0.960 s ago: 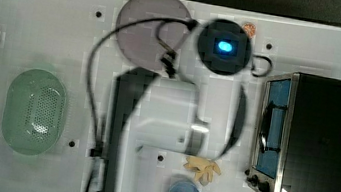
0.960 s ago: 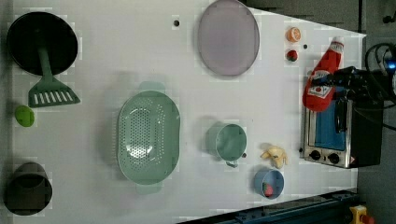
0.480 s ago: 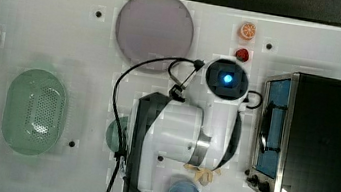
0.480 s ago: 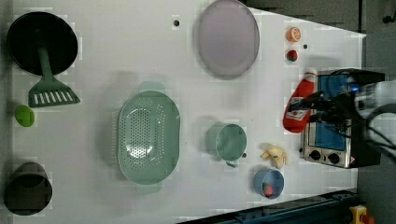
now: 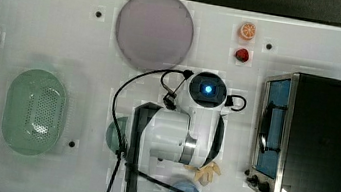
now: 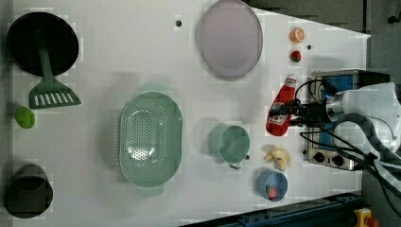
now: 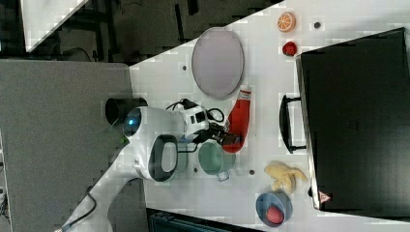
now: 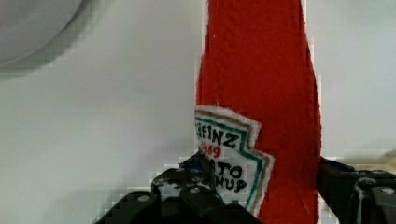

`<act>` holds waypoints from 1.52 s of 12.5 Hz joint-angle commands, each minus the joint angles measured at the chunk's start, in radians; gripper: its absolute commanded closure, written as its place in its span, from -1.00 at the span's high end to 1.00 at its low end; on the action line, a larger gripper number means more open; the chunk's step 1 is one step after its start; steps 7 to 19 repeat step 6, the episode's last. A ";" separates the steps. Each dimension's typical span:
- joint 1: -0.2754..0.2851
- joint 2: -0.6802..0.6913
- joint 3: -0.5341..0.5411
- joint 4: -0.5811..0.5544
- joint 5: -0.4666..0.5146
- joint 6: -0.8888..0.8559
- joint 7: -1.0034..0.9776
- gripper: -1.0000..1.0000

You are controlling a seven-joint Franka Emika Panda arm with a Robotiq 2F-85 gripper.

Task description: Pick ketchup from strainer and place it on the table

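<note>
pincer (image 6: 294,113) clamped on the lower body of the ketchup (image 6: 281,107), one finger on each side of the label. bottle lies over the worktop (image 6: 118,56) between the teal cup (image 6: 230,143) and the toaster oven (image 6: 340,118), well apart from the strainer (image 6: 150,138).

red ketchup (image 6: 280,113), pale green strainer (image 6: 150,138), white table (image 6: 118,56)

Ketchup (image 6: 282,106) in gripper (image 6: 289,113)
</note>
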 commanded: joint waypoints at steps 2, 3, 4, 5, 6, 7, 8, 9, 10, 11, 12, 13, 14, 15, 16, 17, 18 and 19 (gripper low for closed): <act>0.002 0.007 -0.009 0.008 0.005 0.032 -0.044 0.93; 0.002 -0.009 -0.009 0.012 0.006 0.015 -0.044 1.00; 0.002 -0.030 -0.008 0.021 0.009 0.000 -0.042 1.00; 0.002 -0.055 -0.006 0.038 0.011 -0.016 -0.041 1.00; 0.002 -0.083 -0.006 0.061 0.011 -0.048 -0.041 1.00; 0.002 -0.083 -0.006 0.061 0.011 -0.048 -0.041 1.00; 0.002 -0.083 -0.006 0.061 0.011 -0.048 -0.041 1.00; 0.002 -0.083 -0.006 0.061 0.011 -0.048 -0.041 1.00; 0.002 -0.083 -0.006 0.061 0.011 -0.048 -0.041 1.00; 0.002 -0.083 -0.006 0.061 0.011 -0.048 -0.041 1.00; 0.002 -0.083 -0.006 0.061 0.011 -0.048 -0.041 1.00; 0.002 -0.083 -0.006 0.061 0.011 -0.048 -0.041 1.00; 0.002 -0.083 -0.006 0.061 0.011 -0.048 -0.041 1.00; 0.002 -0.083 -0.006 0.061 0.011 -0.048 -0.041 1.00; 0.002 -0.083 -0.006 0.061 0.011 -0.048 -0.041 1.00; 0.002 -0.083 -0.006 0.061 0.011 -0.048 -0.041 1.00; 0.002 -0.083 -0.006 0.061 0.011 -0.048 -0.041 1.00; 0.002 -0.083 -0.006 0.061 0.011 -0.048 -0.041 1.00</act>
